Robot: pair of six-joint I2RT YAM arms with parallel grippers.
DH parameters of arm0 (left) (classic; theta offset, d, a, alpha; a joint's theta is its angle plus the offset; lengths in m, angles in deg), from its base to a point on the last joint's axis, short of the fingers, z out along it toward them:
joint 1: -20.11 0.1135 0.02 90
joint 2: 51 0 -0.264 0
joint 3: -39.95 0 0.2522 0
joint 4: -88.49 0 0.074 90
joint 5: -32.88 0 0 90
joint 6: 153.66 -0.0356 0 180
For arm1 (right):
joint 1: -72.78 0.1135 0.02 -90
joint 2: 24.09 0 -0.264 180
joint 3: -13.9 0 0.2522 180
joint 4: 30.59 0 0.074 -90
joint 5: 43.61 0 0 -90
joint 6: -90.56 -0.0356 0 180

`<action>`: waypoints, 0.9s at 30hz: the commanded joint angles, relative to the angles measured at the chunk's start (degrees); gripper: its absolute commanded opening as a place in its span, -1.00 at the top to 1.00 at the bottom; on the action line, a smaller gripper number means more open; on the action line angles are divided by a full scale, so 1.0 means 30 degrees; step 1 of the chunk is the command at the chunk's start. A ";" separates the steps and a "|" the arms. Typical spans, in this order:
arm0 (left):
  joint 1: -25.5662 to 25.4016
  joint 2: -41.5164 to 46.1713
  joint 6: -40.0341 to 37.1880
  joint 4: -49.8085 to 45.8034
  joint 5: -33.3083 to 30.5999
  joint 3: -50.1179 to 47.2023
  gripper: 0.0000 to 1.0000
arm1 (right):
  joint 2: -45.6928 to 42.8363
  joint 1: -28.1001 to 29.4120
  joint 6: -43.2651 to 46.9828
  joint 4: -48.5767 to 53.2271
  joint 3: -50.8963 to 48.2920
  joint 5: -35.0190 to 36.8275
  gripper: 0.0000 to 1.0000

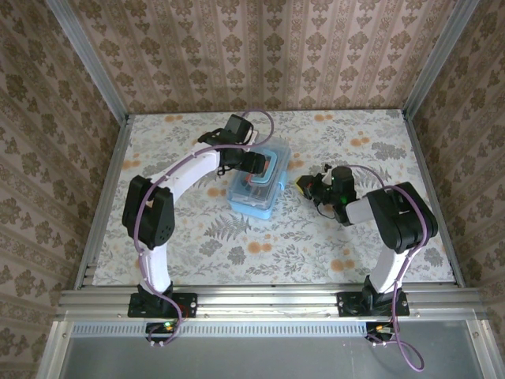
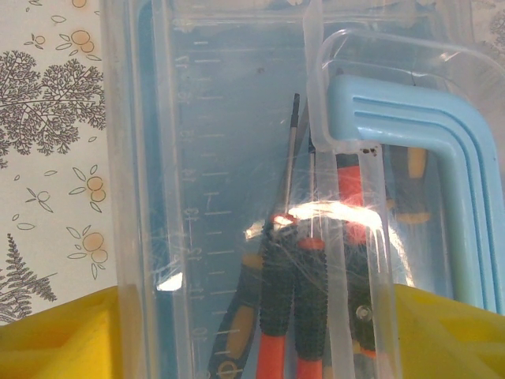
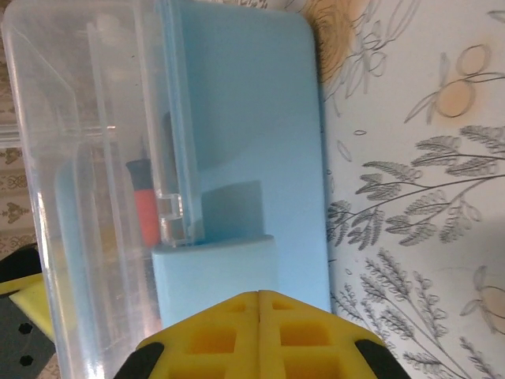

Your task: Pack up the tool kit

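Before me lies a table (image 1: 260, 253) covered in a pale print of grey ferns and orange blossoms. Wallpapered panels (image 1: 260, 55) in a brown damask pattern rise behind the table and on both its sides. An aluminium rail (image 1: 268, 301) runs along its near edge.

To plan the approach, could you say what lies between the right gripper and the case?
In the top view, only bare table lies between the right gripper and the case.

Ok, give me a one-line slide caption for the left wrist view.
Orange-and-black screwdrivers seen through the clear lid of the light-blue case, blue handle at right.
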 commanded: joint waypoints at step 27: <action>-0.1131 -0.2330 0.1177 -0.3333 0.1450 -0.1209 -0.16 | 0.1013 0.0732 -0.0474 0.0029 0.0791 0.0286 1.00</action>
